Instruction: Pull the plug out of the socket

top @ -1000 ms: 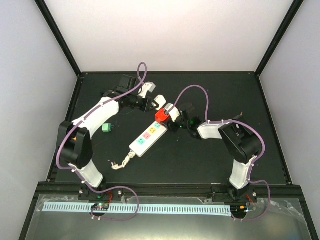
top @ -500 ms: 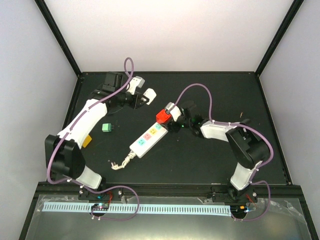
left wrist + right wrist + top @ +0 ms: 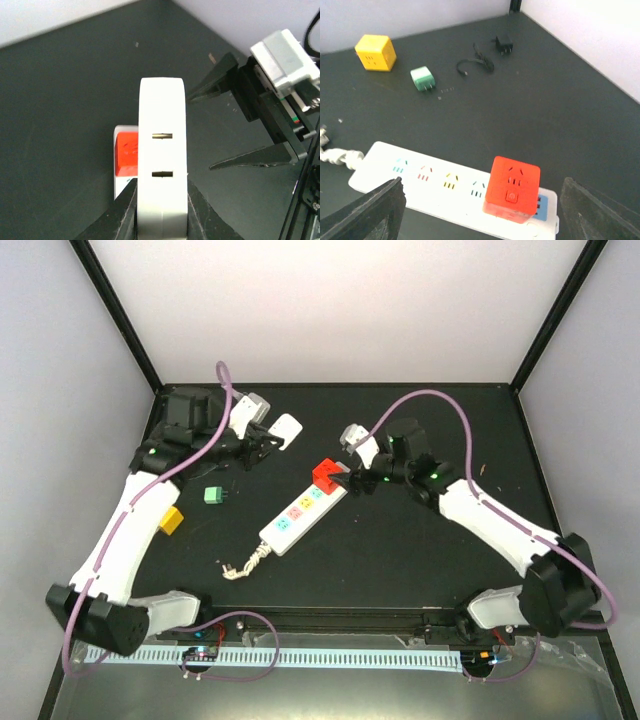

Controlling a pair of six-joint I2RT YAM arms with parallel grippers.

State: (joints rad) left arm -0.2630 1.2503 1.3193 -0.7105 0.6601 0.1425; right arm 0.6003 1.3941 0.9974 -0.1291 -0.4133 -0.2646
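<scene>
At the middle of the black table [image 3: 420, 550] we see the socket, a long white rectangular plastic power strip with a row of coloured outlet faces [image 3: 292, 519]. It lies flat, running from 7 o'clock to 1 o'clock in the overhead view. Its short white cord stub [image 3: 240, 567] trails from the 7 o'clock end. A red plastic cube adapter [image 3: 325, 475] sits on the 1 o'clock end.

The left gripper [image 3: 270, 437] is off at 11 o'clock from the strip. Its jaws are closed on a white rounded plastic plug with two slots in its face [image 3: 162, 170], gripping both flat sides. We see the plug held above the table, well apart from the strip.

The right gripper [image 3: 347, 480] is at 4 o'clock of the red cube with its jaws spread wide and nothing between them. Its tips are just beside the cube, and we cannot tell whether they touch it.

At 9 o'clock from the strip lies a small green plastic plug [image 3: 213, 496]. A yellow plastic cube [image 3: 171, 520] lies at 8 o'clock of the green plug. In the right wrist view we also see a small black adapter with a thin black cable [image 3: 502, 44] lying beyond the green plug.
</scene>
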